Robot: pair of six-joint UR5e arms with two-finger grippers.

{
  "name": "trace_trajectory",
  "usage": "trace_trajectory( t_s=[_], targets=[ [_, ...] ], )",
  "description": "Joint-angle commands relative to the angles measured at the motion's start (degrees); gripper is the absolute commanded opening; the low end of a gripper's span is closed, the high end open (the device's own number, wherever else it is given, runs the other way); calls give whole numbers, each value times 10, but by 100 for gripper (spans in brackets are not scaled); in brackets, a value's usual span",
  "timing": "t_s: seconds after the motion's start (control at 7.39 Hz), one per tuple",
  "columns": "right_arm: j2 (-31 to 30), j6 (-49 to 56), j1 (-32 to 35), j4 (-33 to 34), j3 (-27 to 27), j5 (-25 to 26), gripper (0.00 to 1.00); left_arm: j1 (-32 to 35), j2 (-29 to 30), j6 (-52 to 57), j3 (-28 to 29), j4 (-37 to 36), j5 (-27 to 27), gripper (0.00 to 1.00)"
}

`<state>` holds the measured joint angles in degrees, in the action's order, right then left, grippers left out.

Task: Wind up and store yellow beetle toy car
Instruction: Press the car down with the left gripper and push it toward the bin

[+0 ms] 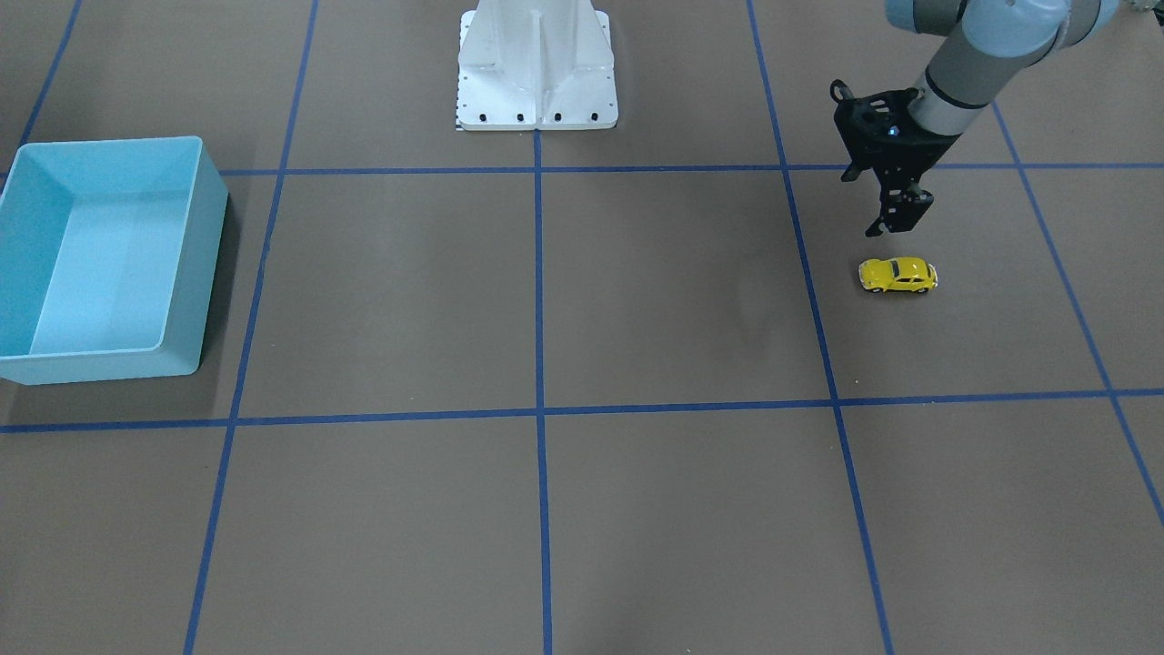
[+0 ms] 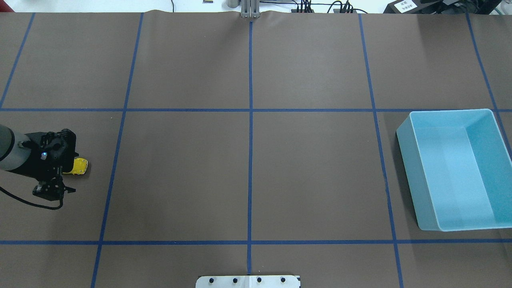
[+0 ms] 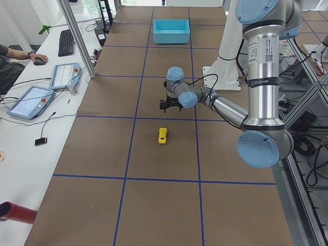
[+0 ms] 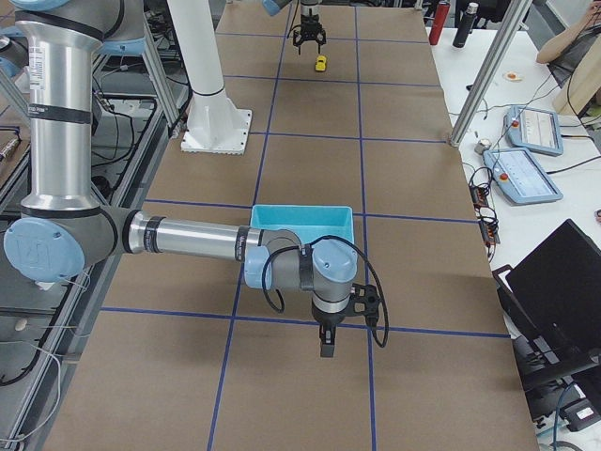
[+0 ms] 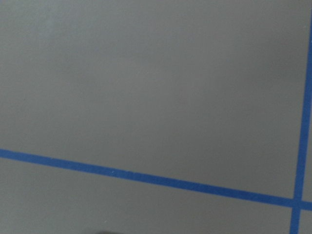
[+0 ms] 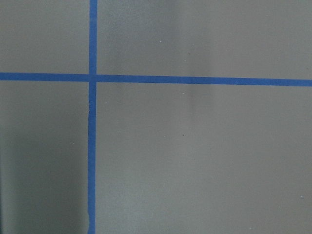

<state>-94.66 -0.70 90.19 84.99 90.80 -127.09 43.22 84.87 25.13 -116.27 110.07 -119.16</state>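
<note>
The yellow beetle toy car [image 1: 898, 276] stands on its wheels on the brown table, on the robot's left side. In the overhead view the car [image 2: 79, 166] is partly hidden behind my left gripper [image 2: 54, 190]. It also shows in the left view [image 3: 162, 135]. My left gripper [image 1: 896, 218] hangs open and empty well above the table, on the robot's side of the car, not touching it. The light blue bin [image 1: 214, 264] stands empty far off on the robot's right [image 2: 404, 160]. My right gripper [image 4: 329, 348] points down near the bin [image 4: 300, 216]; I cannot tell if it is open.
The white robot base [image 1: 536, 73] stands at the table's middle edge. Blue tape lines divide the brown mat into squares. Both wrist views show only mat and tape. A metal post [image 3: 77, 46] and operator tablets [image 3: 31, 100] stand beside the table.
</note>
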Motion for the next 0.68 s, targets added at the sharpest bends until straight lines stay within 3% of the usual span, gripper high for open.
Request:
trace_trajectory(
  t_s=[0.0,0.27,0.54],
  targets=[
    [0,0,0,0,1,0,99,15,-1,37,31,1,-2,100],
    [-2,0,0,0,0,0,99,24,0,111,48,8,-21,100],
    [-2,0,0,0,0,0,99,36,-1,115,79,31,-24,100]
  ],
)
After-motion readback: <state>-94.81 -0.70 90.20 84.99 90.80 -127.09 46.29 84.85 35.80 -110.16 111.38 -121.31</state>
